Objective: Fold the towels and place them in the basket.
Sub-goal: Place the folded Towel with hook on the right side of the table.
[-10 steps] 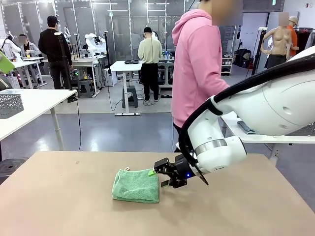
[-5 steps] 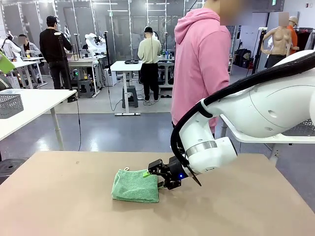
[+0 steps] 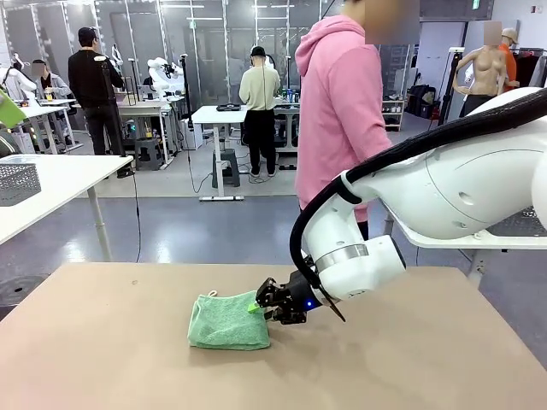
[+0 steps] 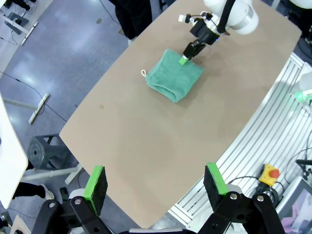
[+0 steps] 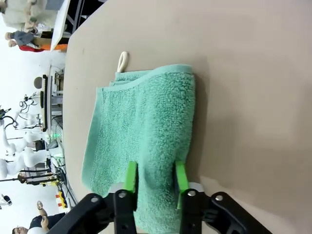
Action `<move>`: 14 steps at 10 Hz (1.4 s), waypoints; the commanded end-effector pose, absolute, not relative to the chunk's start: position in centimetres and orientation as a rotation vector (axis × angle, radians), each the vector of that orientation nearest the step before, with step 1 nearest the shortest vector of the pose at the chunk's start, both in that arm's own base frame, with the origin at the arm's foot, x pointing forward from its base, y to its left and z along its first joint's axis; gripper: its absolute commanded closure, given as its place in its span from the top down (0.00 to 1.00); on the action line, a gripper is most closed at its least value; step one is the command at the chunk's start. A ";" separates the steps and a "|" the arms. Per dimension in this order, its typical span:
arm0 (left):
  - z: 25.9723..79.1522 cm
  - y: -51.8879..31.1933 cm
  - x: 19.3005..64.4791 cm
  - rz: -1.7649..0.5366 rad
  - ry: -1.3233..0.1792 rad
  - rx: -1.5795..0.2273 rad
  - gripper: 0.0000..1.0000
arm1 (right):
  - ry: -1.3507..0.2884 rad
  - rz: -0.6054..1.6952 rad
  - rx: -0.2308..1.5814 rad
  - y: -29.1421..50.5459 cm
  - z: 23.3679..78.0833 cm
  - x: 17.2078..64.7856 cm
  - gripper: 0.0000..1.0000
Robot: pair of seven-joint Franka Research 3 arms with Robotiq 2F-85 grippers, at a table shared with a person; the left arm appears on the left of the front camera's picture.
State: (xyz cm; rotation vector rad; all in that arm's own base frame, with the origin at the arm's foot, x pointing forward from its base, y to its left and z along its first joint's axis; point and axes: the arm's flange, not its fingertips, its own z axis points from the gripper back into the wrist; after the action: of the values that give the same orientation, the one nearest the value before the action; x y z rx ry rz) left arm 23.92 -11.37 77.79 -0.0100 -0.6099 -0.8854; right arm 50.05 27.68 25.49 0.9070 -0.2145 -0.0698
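The right gripper (image 3: 260,306) jaws are clenching the right edge of the folded towel (image 3: 224,323), which is lying mid-counter (image 3: 410,359). Judgement: folding is looking done. Transfer to the basket is pending and is calling for a lift without unfolding. The long axis is running left-right, with the cord loop (image 3: 212,295) pointing far-left. The left gripper (image 4: 155,181) jaws are standing released.
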 end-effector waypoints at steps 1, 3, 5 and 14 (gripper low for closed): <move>77.7 -11.3 23.8 -0.877 -0.612 0.007 1.00 | -0.213 -0.110 0.873 28.7 25.5 50.4 0.00; 77.7 -11.3 23.8 -0.877 -0.612 0.007 1.00 | -0.217 -0.131 0.841 28.7 25.7 50.2 0.00; 77.7 -11.3 23.8 -0.877 -0.612 0.007 1.00 | -0.222 -0.133 0.818 29.0 26.3 49.8 0.00; 77.7 -11.3 23.8 -0.877 -0.612 0.007 1.00 | -0.220 -0.064 0.808 25.2 29.9 47.9 0.05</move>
State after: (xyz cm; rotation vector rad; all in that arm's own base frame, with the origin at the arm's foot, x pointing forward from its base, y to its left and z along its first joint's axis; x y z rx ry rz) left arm 23.92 -11.37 77.78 -0.0101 -0.6098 -0.8853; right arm 48.97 27.72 27.41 0.8094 -0.2510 -0.0855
